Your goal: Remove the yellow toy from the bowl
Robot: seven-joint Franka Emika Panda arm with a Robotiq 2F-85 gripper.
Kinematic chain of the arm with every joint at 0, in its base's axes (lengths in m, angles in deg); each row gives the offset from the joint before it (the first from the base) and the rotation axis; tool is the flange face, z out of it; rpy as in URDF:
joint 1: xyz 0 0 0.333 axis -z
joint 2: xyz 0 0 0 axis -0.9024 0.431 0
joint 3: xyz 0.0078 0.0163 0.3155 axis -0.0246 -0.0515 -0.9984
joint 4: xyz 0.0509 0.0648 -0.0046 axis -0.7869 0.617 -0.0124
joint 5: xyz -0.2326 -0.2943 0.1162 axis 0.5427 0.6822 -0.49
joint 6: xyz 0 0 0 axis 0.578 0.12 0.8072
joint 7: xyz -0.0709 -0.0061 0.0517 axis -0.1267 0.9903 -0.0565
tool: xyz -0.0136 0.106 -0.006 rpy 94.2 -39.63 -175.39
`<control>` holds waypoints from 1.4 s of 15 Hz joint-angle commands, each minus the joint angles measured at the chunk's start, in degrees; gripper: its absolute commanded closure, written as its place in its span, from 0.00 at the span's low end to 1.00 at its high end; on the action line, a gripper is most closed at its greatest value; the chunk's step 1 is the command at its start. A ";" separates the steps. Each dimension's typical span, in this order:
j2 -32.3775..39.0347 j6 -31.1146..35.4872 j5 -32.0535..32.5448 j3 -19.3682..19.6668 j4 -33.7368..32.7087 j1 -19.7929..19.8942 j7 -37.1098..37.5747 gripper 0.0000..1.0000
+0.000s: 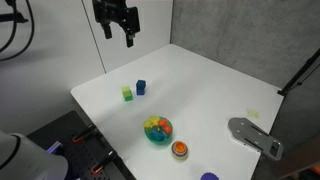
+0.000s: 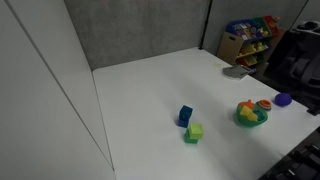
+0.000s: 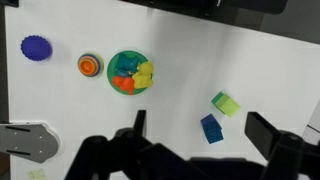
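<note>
Overhead, claw [image 1: 119,36] spread wide, pointing downward

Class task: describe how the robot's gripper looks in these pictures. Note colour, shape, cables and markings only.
The gripper is black and blocky, with two short fingers below a wider body. In the wrist view its fingers look dark, flat-sided and angular. No markings or cables on it can be made out at this picture size.

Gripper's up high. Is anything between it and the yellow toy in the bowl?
Nothing visible does. The gripper hangs open high over the table; the yellow toy lies uncovered in the bowl, beside other toys. The blue cube and yellow-green cube sit on the table, apart from the bowl.
</note>
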 commanded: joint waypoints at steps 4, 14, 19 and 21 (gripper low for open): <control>1.12 2.26 0.83 -0.41 0.71 0.38 0.78 0.00; 13.41 19.69 3.70 -0.03 8.57 2.86 3.67 0.00; 21.33 28.83 6.22 -0.08 11.81 4.85 9.77 0.00; 24.48 32.52 7.75 -0.05 12.79 5.31 12.86 0.00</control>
